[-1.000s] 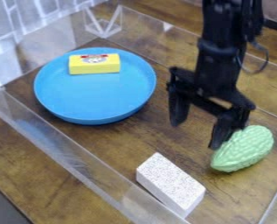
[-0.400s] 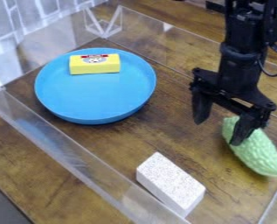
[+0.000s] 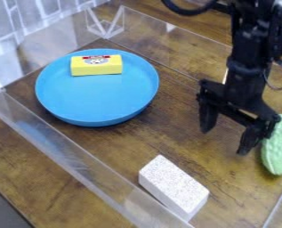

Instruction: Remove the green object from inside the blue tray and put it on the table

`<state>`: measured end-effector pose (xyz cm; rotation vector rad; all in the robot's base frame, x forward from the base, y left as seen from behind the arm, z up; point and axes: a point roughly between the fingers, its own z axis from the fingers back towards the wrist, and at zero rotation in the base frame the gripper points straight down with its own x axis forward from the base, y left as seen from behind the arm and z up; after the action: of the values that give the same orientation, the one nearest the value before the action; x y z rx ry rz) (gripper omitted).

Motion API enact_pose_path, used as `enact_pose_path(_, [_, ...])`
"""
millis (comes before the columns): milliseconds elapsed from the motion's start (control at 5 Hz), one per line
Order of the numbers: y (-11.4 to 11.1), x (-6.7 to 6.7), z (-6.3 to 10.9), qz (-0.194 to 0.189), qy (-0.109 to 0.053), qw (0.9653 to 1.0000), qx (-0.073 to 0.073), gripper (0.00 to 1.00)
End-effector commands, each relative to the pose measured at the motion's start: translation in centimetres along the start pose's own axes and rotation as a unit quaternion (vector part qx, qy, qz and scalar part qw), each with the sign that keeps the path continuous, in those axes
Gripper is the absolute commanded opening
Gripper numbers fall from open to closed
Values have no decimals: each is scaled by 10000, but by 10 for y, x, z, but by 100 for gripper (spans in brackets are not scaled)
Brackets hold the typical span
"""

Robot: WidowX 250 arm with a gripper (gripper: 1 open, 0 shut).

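The green object (image 3: 277, 146) lies on the table (image 3: 101, 153) at the right edge of the view, outside the blue tray (image 3: 72, 105), and is partly cut off by the frame. My gripper (image 3: 228, 137) points down just left of it, open with nothing between its fingers. Its right finger is close beside the green object; I cannot tell whether they touch. The blue tray sits at the left with only a yellow labelled block (image 3: 95, 64) inside.
A white speckled block (image 3: 173, 184) lies on the table near the front, below the gripper. Clear acrylic walls (image 3: 60, 147) edge the tabletop at the front left and the back.
The gripper has moved right and slightly lower. The green object has shifted right and turned more upright, now half out of the frame. The jaws stayed open.
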<state>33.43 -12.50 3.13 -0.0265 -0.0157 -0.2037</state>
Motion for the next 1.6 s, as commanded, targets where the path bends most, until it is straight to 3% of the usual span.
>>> enact_pose_path(0, [-12,28,12,-93,-424,9991,-23,100])
enact_pose_path(400, [-9,39,2,146,-437,9989,-15,100])
enact_pose_path(800, [1,25,-3,545,-235,9982,-93,100])
enact_pose_path(1400, [-2,25,-2,257,-80,9994,-199,100])
